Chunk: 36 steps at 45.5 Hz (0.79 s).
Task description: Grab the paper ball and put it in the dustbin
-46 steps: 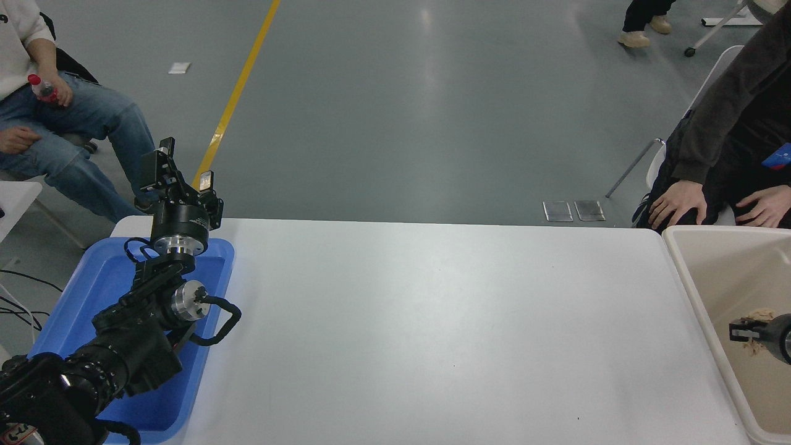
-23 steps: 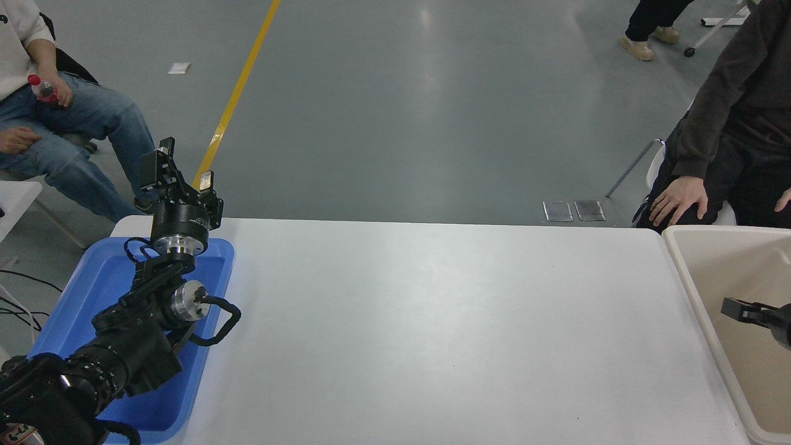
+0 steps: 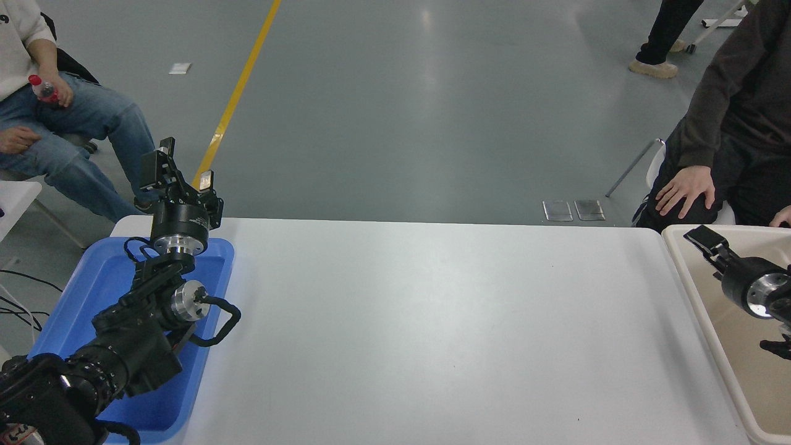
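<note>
The beige dustbin [image 3: 717,346] stands at the right end of the white table [image 3: 432,321], cut off by the picture's right edge. My right gripper [image 3: 704,238] hangs raised over the bin's far left corner, pointing up and left, with nothing visible in it. From this side I cannot tell whether it is open or shut. The paper ball does not show anywhere; the right arm covers part of the bin's inside. My left gripper [image 3: 182,173] is open and empty, parked level, out past the far edge of the blue tray [image 3: 74,296] at the lower left.
A person in a dark sleeve sits just beyond the bin, one hand [image 3: 683,191] on a knee and another hand [image 3: 782,216] by the bin's far rim. A person in jeans [image 3: 93,123] sits at the far left, holding a bottle.
My right gripper was down in the bin at the paper ball; it has risen up and toward the bin's far left corner without the ball. The person's hands have shifted. The left arm is still.
</note>
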{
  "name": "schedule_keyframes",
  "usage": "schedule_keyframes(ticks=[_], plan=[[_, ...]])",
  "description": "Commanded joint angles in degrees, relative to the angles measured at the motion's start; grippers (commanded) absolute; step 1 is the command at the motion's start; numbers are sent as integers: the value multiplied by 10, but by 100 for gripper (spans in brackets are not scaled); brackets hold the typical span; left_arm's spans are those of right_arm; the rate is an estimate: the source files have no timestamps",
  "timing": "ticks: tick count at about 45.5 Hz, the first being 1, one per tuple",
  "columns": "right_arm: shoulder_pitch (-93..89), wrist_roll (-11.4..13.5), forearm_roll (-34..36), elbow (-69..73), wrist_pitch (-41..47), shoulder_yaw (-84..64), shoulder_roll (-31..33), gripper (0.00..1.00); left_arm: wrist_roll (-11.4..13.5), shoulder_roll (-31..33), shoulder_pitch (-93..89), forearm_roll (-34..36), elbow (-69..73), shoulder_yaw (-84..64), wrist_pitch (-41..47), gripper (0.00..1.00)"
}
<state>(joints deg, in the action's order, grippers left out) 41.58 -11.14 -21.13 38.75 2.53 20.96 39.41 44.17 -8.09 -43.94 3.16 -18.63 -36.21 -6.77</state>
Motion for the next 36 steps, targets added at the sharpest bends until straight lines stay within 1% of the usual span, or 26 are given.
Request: schedule_keyframes(ticks=[1,7,15,19,27,36], plan=[[-11,2,148,39,83,133,0,100,0,0,1,0,0,0,0,100],[-22,2,238,48,140,168,-12,100,0,0,1,0,0,0,0,100],[-47,2,318,71,159,209,-45,100,0,0,1,0,0,0,0,100],[-51,2,339,71,165,221,-78,100,0,0,1,0,0,0,0,100],[-69,2,377,70,201,239,-120,100,0,0,1,0,0,0,0,100],[-79,2,383,38,213,240,-139,100,0,0,1,0,0,0,0,100]])
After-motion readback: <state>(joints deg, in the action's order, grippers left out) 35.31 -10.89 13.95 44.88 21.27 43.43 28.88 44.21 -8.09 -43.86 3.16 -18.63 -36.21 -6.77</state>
